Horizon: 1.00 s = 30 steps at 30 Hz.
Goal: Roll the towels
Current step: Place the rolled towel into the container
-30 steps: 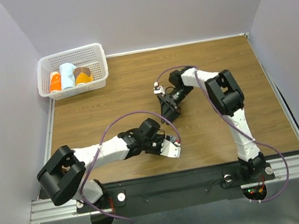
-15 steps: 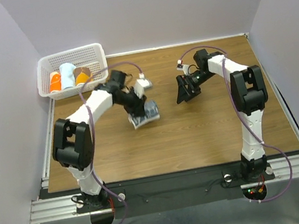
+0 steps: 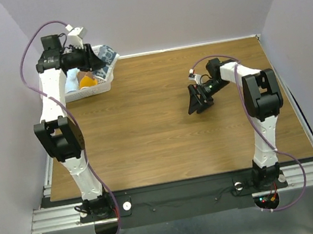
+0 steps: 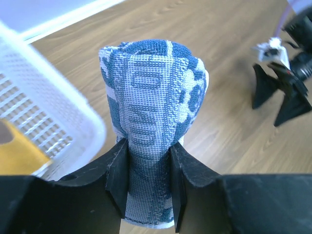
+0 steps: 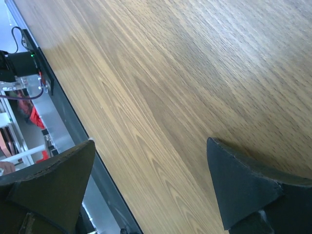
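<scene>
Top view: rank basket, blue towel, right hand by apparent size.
Largest to smallest:
1. basket, even though partly covered
2. right hand
3. blue towel, only partly showing, so its rank against the hand is unsure

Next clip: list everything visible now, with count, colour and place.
rolled towel: one, navy blue with pale pattern, held at the basket's right rim
basket: one, white mesh, table's far-left corner
light blue item: one, inside the basket, partly hidden
orange-yellow item: one, inside the basket
table: one, brown wood grain
left arm: one, white and black, jaws shut on the rolled towel
right arm: one, white and black, jaws open over the table, right of centre
</scene>
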Each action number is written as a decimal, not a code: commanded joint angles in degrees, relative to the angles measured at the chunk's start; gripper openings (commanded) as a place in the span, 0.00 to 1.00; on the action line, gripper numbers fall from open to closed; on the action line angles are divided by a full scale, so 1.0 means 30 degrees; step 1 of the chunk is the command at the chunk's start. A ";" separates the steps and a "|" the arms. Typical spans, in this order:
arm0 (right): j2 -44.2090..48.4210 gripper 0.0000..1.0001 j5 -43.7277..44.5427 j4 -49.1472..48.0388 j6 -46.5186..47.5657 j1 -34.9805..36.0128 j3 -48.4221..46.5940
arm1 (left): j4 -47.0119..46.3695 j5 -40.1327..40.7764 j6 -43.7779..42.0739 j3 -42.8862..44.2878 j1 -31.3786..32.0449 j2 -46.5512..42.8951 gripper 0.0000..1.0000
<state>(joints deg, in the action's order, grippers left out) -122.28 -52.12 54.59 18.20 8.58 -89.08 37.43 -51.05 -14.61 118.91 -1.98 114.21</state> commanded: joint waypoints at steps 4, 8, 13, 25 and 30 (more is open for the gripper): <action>0.1150 1.00 -0.0498 -0.0559 -0.0088 -0.0135 0.0570 | -0.5612 -0.0067 0.5535 -0.0986 -0.1624 0.0396 0.00; 0.0975 1.00 -0.0382 -0.0677 -0.0293 -0.0164 0.0747 | -0.8636 0.0666 0.7651 -0.2107 -0.2064 0.1184 0.00; 0.0858 1.00 0.0350 -0.0677 -0.0323 -0.0135 0.0864 | -1.1301 0.3005 1.0547 -0.3189 -0.2387 0.2210 0.00; 0.0242 1.00 0.0820 -0.0823 -0.0616 -0.0135 0.1128 | -1.3385 0.5732 1.2224 -0.3309 -0.2651 0.5257 0.00; 0.0067 1.00 0.0937 -0.0852 -0.0674 -0.0135 0.1157 | -1.2507 0.8779 1.1815 -0.2607 -0.2651 0.6283 0.00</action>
<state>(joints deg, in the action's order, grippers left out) -121.51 -52.49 53.06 16.08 8.54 -86.78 1.26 -31.18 20.78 107.79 -9.47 133.45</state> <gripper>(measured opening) 0.999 0.428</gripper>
